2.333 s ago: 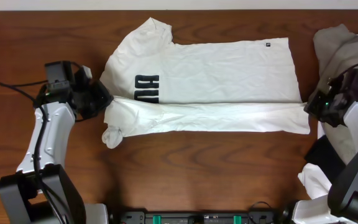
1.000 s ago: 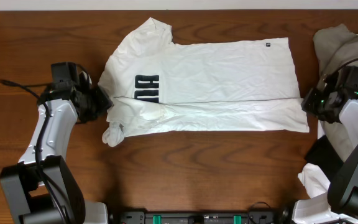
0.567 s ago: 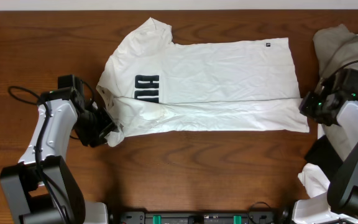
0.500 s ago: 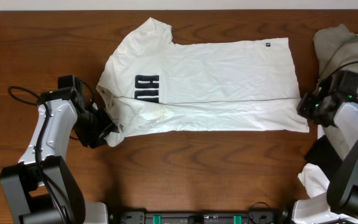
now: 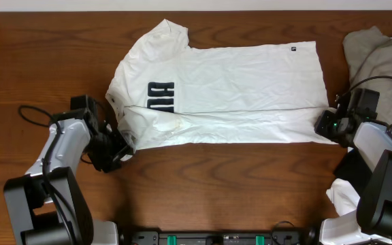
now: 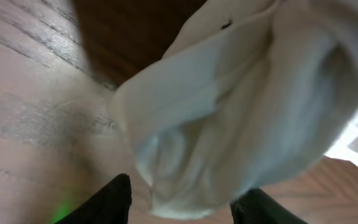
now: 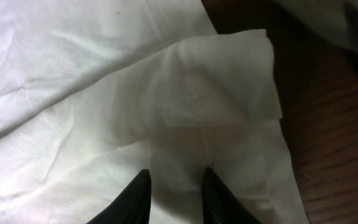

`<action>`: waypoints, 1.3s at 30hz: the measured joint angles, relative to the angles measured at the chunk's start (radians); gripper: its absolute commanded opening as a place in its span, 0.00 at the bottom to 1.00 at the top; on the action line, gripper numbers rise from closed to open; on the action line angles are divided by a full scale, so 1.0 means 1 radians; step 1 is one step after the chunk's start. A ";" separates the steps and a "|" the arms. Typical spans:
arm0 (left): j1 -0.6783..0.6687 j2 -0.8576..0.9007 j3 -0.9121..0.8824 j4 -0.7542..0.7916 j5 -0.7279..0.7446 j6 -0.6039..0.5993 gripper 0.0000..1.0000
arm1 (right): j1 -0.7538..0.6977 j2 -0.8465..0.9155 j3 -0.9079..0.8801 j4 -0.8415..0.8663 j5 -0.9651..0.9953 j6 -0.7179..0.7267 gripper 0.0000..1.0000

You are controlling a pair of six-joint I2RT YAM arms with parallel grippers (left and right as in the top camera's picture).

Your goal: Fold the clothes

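White T-shirt [image 5: 230,95] flat on wooden table [image 5: 203,190], lower long edge folded up, logo end toward left. Left gripper [image 5: 122,144] at bunched sleeve, fingers [image 6: 114,199] spread astride cloth. Right gripper [image 5: 327,126] at hem corner, narrowly parted over fabric; grip not discernible.

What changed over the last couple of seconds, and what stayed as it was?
The left hand slid from the folded edge near the collar toward the table's near side, to the bunched sleeve, opening wider; the sleeve now sits between its fingers. The right hand crept inward along the hem corner. The T-shirt, still lengthwise-folded, barely shifted; the beige garment stayed put.
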 measured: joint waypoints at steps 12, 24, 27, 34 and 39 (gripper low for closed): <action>0.000 0.000 -0.004 0.119 -0.080 0.001 0.06 | 0.000 0.000 0.000 -0.001 0.000 0.000 0.27; 0.000 0.000 -0.004 0.137 -0.335 0.041 0.17 | 0.000 0.000 0.000 0.000 0.008 0.000 0.26; 0.000 0.000 -0.004 0.142 -0.352 0.062 0.17 | 0.000 0.000 0.000 0.000 0.011 0.000 0.26; 0.000 0.000 -0.004 0.185 -0.367 0.086 0.06 | 0.000 0.000 0.000 0.000 0.011 0.000 0.26; 0.000 0.000 -0.003 0.214 -0.351 0.090 0.06 | 0.000 0.000 0.000 0.000 0.012 0.000 0.26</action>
